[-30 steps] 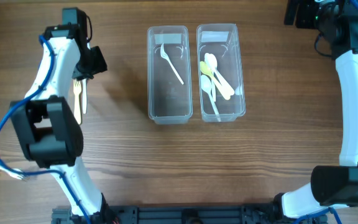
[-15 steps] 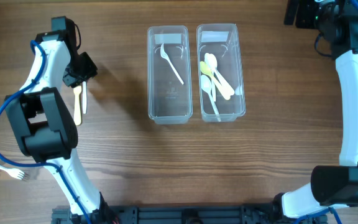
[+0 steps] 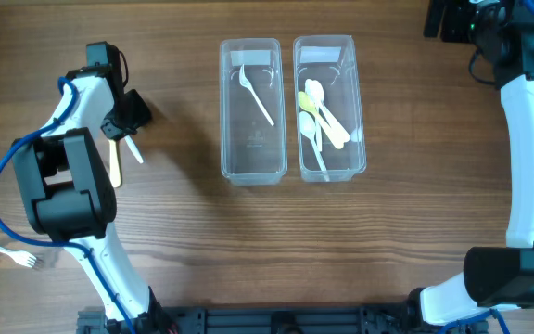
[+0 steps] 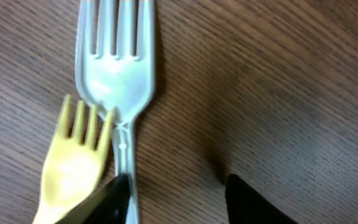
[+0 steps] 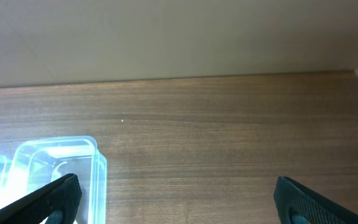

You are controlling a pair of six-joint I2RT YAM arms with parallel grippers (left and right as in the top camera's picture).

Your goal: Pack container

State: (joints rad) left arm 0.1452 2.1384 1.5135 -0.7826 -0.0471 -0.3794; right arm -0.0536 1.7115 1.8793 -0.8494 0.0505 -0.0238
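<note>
Left fingers [image 4: 110, 200] spread over a clear fork [image 4: 118, 68] beside a yellow fork [image 4: 73, 162] on the tabletop [image 4: 278, 93]; right fingers [image 5: 58, 194] likewise spread.

Wooden table [image 3: 387, 250]: left container [image 3: 250, 111], right container [image 3: 330, 107], yellow fork [image 3: 116, 165], white fork [image 3: 7, 252] near edge.

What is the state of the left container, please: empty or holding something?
Not empty: overhead, the left container holds one white utensil lying diagonally in its upper half; the rest is bare.
</note>
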